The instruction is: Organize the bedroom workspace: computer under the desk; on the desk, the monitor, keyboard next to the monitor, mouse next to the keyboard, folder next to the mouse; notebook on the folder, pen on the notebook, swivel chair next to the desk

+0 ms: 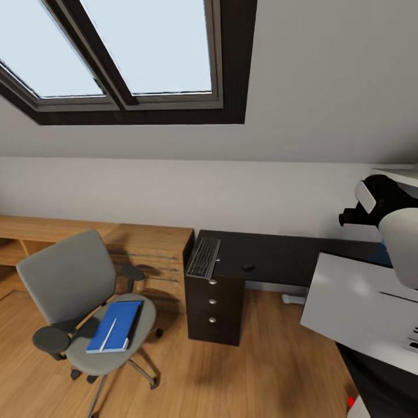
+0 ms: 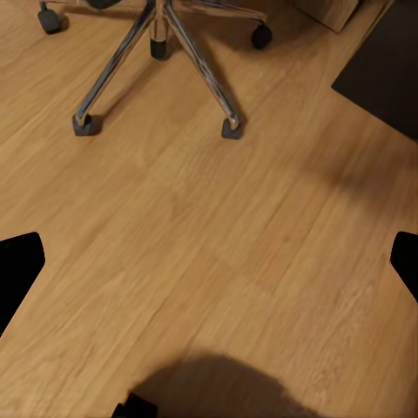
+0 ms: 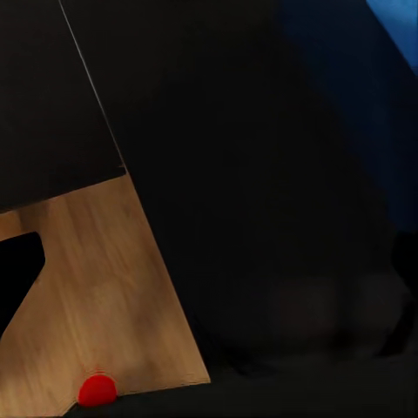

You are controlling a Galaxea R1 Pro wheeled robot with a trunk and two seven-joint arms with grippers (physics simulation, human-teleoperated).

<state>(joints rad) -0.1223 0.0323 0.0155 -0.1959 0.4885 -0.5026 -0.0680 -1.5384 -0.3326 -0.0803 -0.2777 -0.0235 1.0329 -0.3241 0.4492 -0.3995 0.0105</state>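
- Step in hand, by judgement: getting the big flat monitor (image 1: 357, 307) with white back and black front onto the long black-topped desk (image 1: 290, 255); over the desk's right-hand part for now, tilted at the lower right of the head view, its red dot (image 1: 350, 402) near the bottom edge.
- Right pincer (image 3: 209, 279): fingers (image 3: 16, 279) at opposite edges of its wrist view, wide apart, gripping nothing; above the black desk top, with some light wood floor (image 3: 96, 287) showing at lower left.
- Left pincer (image 2: 209, 270): spread fully, empty, pointing down at bare floor below the silver five-star base (image 2: 161, 52).
- Already on the desk: flat dark keyboard (image 1: 203, 257) at its left end above the dark drawers (image 1: 212, 302), and small dark oval mouse (image 1: 248, 267) near it, a little apart.
- At lower left of the head view: grey-upholstered swivel chair (image 1: 67, 278), well apart from the desk, bearing the bright blue folder (image 1: 119, 322) on its seat with the thin white pen (image 1: 109, 335) lying on it.
- A dark strip along the folder's right side, perhaps the notebook; too slim to tell.
- Next, likely: a firm two-sided hold on the monitor, then a level lift onto the clear desk top behind keyboard and mouse, without sweeping either off.
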